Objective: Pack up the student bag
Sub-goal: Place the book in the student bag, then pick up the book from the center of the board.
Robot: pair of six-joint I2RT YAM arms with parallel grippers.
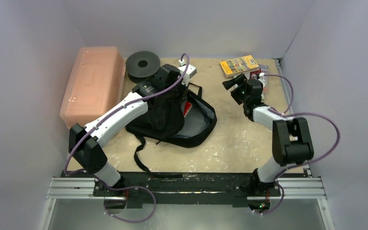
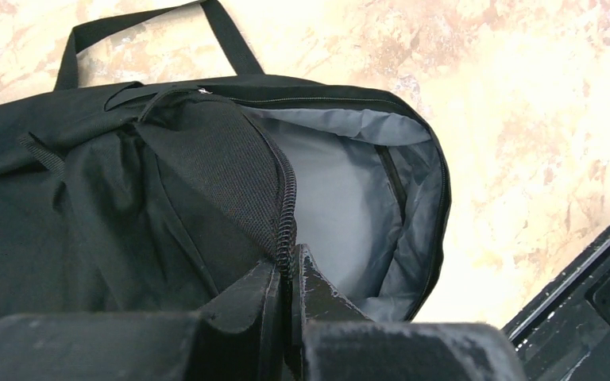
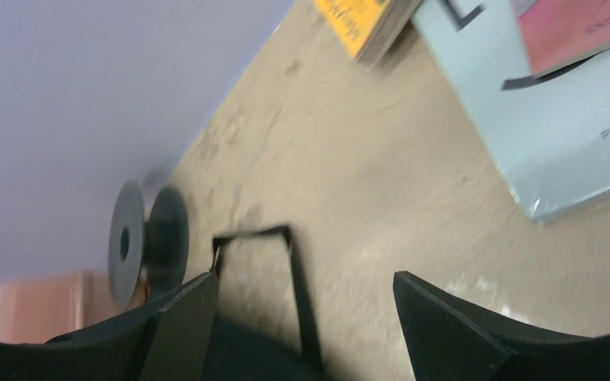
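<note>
The student bag, black with grey lining, lies at the table's middle with its main compartment gaping open. My left gripper is shut on the zip edge of the bag's front flap and holds it up; in the top view this gripper sits over the bag's far end. A red and white item shows inside the opening. My right gripper hovers open to the right of the bag, nothing between its fingers. The bag's carry loop lies ahead of that gripper.
A yellow book and more books lie at the back right; a pale book is nearest the right wrist. A black round spool and a pink plastic box stand at the back left. A long strap trails toward the arms' bases.
</note>
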